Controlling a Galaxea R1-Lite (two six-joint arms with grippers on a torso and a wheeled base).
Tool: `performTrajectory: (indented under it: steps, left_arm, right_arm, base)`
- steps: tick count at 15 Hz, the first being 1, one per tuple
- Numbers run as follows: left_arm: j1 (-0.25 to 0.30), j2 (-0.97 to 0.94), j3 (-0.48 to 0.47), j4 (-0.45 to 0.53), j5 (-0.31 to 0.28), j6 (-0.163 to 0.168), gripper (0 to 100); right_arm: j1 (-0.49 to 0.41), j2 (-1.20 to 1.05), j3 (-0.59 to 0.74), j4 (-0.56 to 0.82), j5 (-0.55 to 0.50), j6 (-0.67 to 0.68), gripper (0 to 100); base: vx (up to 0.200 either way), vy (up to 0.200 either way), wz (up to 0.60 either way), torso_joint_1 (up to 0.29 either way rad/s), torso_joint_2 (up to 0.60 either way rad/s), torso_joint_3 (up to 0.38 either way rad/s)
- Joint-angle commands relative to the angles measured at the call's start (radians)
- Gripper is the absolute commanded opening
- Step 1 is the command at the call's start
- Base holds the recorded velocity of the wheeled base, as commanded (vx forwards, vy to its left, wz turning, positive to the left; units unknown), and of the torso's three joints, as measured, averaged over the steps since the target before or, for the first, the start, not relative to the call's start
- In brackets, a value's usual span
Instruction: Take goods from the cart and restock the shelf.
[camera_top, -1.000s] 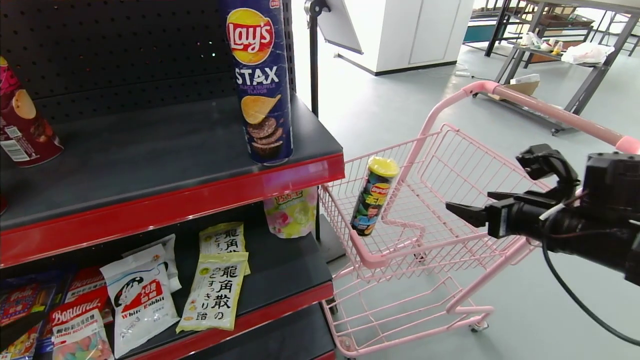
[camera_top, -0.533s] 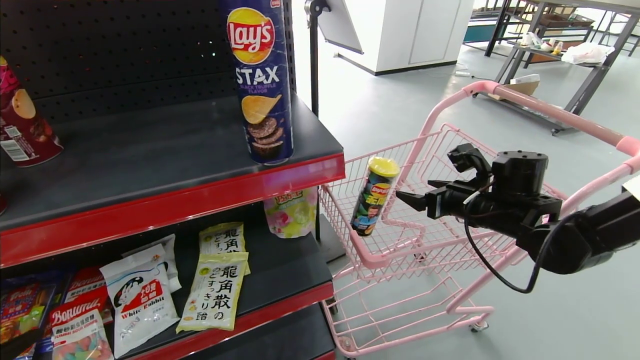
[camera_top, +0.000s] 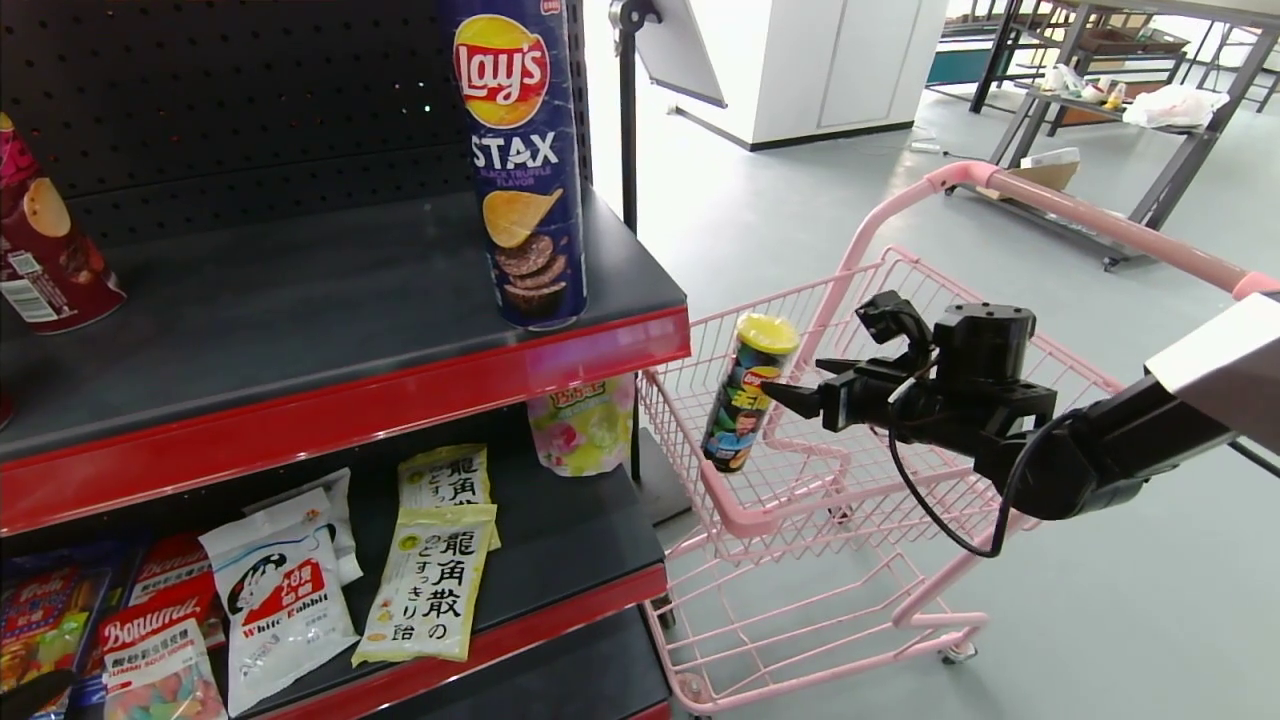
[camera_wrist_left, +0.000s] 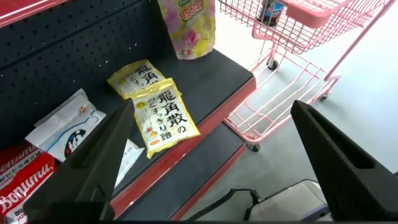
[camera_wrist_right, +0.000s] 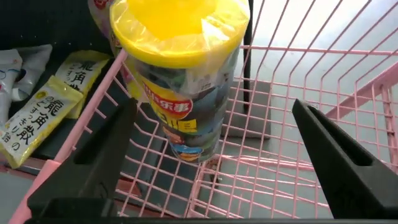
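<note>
Chip can (camera_top: 748, 400) near-upright, top upward

1. By the look, a shop aisle staged inside a workroom.
2. At 9 o'clock: black metal shelving with red edge strips (camera_top: 340, 420) and a perforated black pegboard back (camera_top: 250, 90), stocked with a tall dark-blue crisp tube (camera_top: 520, 170) and flat yellow-green sachets (camera_top: 432, 585).
3. At 3 o'clock: a pink wire shopping cart (camera_top: 1090, 222).
4. At 1 o'clock: bare grey floor (camera_top: 760, 190) and cluttered dark metal-frame tables (camera_top: 1172, 180).

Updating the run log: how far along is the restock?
Not done yet; a tall dark-blue chip tube stands on the black top shelf. In hand: open right gripper is at the yellow-lidded chip can in the pink wire cart, not yet gripped. Left: grasp, lift, shelve it.
</note>
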Motion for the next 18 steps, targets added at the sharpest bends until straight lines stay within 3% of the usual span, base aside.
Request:
performTrajectory:
  steps: [1, 14, 18]
  left_arm:
    - [0.0, 0.003, -0.001, 0.004, 0.003, 0.001, 100]
    - [0.003, 0.002, -0.004, 0.069, 0.018, 0.006, 100]
    - [0.003, 0.005, -0.004, 0.072, 0.018, 0.006, 100]
  right_arm:
    - [0.0, 0.044, -0.053, 0.0, 0.015, 0.0, 100]
    - [0.017, 0.195, -0.258, -0.002, 0.156, 0.002, 100]
    - [0.02, 0.222, -0.304, 0.001, 0.156, 0.0, 100]
  base:
    - [0.0, 0.0, 0.0, 0.0, 0.0, 0.0]
    - [0.0, 0.0, 0.0, 0.0, 0.0, 0.0]
    - [0.0, 0.0, 0.0, 0.0, 0.0, 0.0]
